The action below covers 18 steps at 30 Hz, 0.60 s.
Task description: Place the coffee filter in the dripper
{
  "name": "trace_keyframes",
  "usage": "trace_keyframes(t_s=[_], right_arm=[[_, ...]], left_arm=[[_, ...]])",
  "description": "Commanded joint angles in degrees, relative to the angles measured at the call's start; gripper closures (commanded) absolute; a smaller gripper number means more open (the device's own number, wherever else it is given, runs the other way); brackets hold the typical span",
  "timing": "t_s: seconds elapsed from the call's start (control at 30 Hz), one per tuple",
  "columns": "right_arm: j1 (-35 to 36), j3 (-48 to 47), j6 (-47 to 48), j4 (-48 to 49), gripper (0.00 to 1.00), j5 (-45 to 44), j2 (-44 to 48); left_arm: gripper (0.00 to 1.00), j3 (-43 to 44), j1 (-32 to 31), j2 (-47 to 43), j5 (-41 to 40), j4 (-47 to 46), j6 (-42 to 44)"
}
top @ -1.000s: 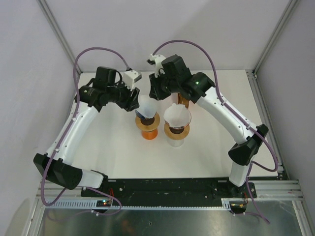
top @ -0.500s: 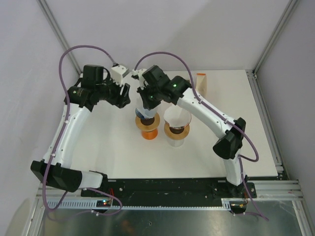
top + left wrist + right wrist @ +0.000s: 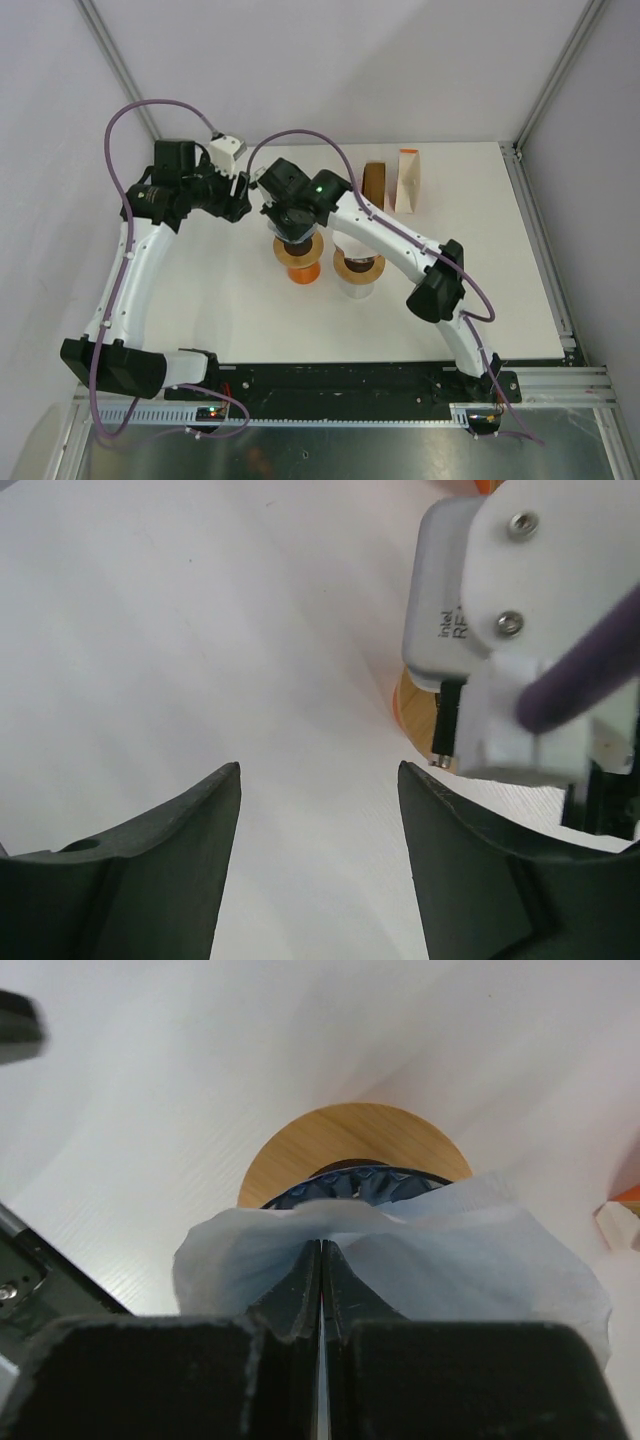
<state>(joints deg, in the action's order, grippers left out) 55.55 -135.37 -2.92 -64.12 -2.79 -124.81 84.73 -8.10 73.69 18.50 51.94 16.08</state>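
Right wrist: closed jaws' tips meet coffee filter (image 3: 480,1250) in dripper (image 3: 368,1173).

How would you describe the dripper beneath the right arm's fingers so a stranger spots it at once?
On the white table, two drippers stand side by side in the middle. It is the left dripper, under the right arm's fingers and pressed filter. Its foot is orange, the right dripper's white.

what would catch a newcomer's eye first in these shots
The right hand, shut and pressing into a white paper coffee filter, right over the dark ribbed dripper on its round wooden base near the middle of the white table. Next, the left hand close beside it, open and empty, and a second wood-ringed dripper standing just to the right.
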Motion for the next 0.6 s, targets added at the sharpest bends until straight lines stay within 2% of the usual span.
trace_keyframes(t_s=[0.0, 0.4, 0.57], right_arm=[[0.4, -3.2, 1.5, -3.9, 1.00, -5.6, -2.5], [0.5, -4.2, 2.3, -5.2, 1.00, -6.6, -4.0], [0.5, -5.7, 2.5, -3.1, 1.00, -5.6, -2.3]], left_arm=[[0.31, -0.1, 0.7, -2.1, 0.2, -1.8, 0.6], [0.31, -0.4, 0.7, -1.5, 1.9, -1.9, 0.3], [0.33, -1.6, 0.7, -2.0, 7.4, -1.9, -0.9]])
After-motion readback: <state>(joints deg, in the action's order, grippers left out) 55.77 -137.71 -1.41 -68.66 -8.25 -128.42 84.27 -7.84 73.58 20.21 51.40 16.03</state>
